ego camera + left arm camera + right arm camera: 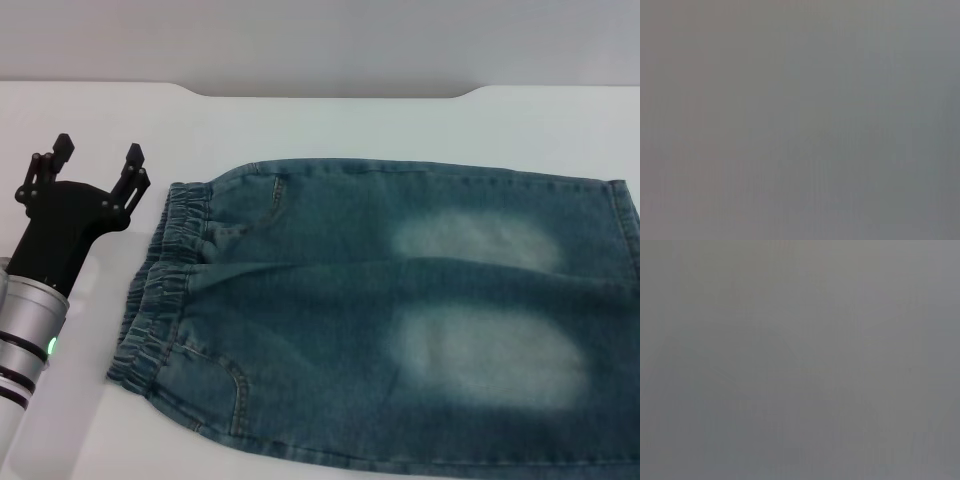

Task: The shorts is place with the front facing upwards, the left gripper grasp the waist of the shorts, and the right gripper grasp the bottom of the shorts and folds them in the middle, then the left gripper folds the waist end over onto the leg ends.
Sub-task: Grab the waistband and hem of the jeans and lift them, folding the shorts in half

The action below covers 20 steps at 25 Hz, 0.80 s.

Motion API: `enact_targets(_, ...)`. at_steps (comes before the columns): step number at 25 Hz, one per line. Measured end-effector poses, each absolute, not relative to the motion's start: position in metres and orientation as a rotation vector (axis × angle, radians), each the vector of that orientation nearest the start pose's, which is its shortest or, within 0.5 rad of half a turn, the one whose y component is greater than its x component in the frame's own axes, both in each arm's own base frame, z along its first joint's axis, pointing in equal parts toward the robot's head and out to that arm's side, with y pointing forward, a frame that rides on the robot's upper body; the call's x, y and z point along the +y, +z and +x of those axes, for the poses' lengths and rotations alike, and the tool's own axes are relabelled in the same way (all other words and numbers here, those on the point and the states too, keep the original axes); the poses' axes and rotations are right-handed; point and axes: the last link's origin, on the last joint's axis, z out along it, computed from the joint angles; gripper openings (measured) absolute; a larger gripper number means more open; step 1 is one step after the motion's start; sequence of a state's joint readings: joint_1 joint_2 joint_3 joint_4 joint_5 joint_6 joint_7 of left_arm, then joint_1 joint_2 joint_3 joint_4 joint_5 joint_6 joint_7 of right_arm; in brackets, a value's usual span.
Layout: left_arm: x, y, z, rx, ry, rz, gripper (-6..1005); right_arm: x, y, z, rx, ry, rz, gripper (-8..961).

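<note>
Blue denim shorts [400, 320] with pale faded patches on the thighs lie spread flat and front-up on the white table [330, 125], filling the middle and right of the head view; the puckered, darker elastic waist [165, 285] forms the end nearest the robot's left side, and the straight hemmed leg ends [622, 235] run off toward the right. Nothing is folded and nothing is gripped, so I judge this the very start, the reach before the first grasp. The black two-fingered left gripper [100, 158], on its silver arm with black bands and a green light, sits over bare table near the waist but apart from it, its fingers spread wide with nothing between them; the next move seems to call for bringing it across and down so that the spread fingers straddle the ruffled band before closing. The right gripper is nowhere in view, so whether it is ready at the hems I cannot say; the lower hem and the far right edge of the shorts are cut off by the frame; both wrist views show only a flat grey blur with nothing to make out.
</note>
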<state>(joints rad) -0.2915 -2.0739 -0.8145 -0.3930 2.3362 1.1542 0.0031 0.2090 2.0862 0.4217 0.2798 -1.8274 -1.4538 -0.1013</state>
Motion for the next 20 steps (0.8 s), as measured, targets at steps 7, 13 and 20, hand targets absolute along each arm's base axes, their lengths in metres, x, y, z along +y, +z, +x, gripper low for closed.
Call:
enact_targets(7,0.3034,-0.0381,-0.3081,-0.497,-0.724,-1.642,817,0.2429,-0.0166,0.3445,0.438,0.645,-1.436,737)
enact_targets(13,0.3048,-0.0383,-0.3069,-0.494,-0.726,-1.644,818,0.2425,-0.0167,0.3447,0.439,0.644,-1.435,737)
enact_targets(20,0.3039,-0.0436,-0.3007,-0.477,-0.739,-1.692,817,0.2409,-0.0198,0.3348,0.438,0.701,-1.447,737)
